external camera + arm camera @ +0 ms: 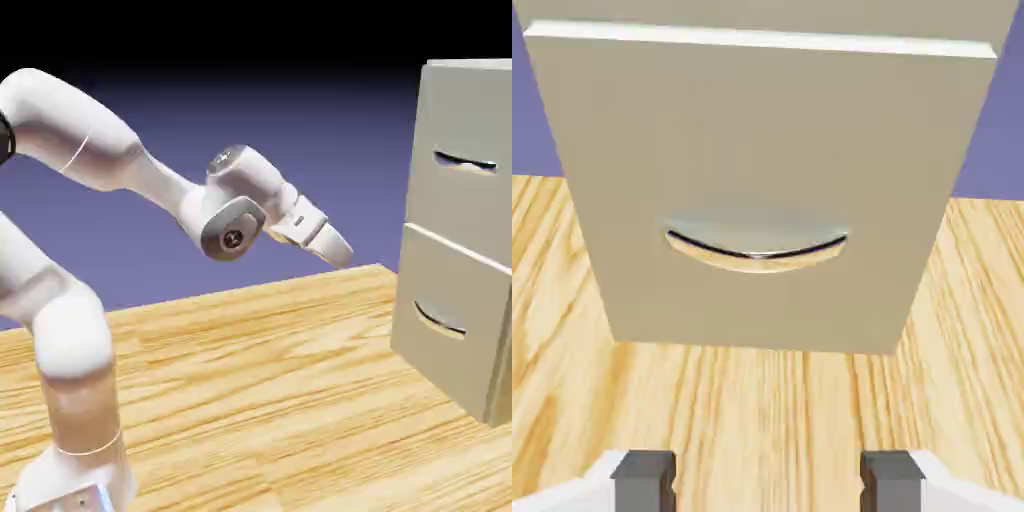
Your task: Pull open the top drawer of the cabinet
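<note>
While my arm (90, 150) rises at the exterior view's left and reaches rightward, my pincer (335, 245) hangs in the air above the wooden table (250, 380), well apart from the cabinet (470, 100) at the right edge. My fingers (644, 478) stand apart with nothing between them, only bare wood grain showing in the gap. Further right, the top drawer (470, 200) sits flush and shut, its thin dark handle (465, 161) higher than my pincer. My hand camera is filled instead by the lower drawer (762, 150) and its curved handle (757, 250). That is my worry: going straight ahead, I judge I would meet the wrong handle and pull the wrong drawer. Rising too little, I could knock my fingertips against the flat drawer front rather than straddle the slim grip.
</note>
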Motion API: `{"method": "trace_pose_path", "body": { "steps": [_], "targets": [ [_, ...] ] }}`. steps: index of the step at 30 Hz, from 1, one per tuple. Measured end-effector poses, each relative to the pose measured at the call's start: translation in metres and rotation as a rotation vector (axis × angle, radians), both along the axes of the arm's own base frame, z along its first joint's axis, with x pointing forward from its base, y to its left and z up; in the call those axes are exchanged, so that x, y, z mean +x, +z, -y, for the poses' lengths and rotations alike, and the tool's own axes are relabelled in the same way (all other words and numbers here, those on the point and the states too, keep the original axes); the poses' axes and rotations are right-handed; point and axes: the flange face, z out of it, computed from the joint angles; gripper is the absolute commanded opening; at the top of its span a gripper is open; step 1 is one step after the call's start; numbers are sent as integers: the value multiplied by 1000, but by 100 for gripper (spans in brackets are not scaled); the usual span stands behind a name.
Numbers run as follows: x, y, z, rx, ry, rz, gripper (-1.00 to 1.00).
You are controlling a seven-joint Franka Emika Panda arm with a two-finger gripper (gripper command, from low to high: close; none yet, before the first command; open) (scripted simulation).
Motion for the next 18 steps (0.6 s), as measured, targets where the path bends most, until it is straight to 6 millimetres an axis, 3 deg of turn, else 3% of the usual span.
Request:
{"method": "trace_pose_path", "body": {
  "steps": [8, 18],
  "targets": [
    [35, -4, 31, 275, -128, -38, 0],
    [72, -29, 63, 564, -305, -81, 0]
  ]
}}
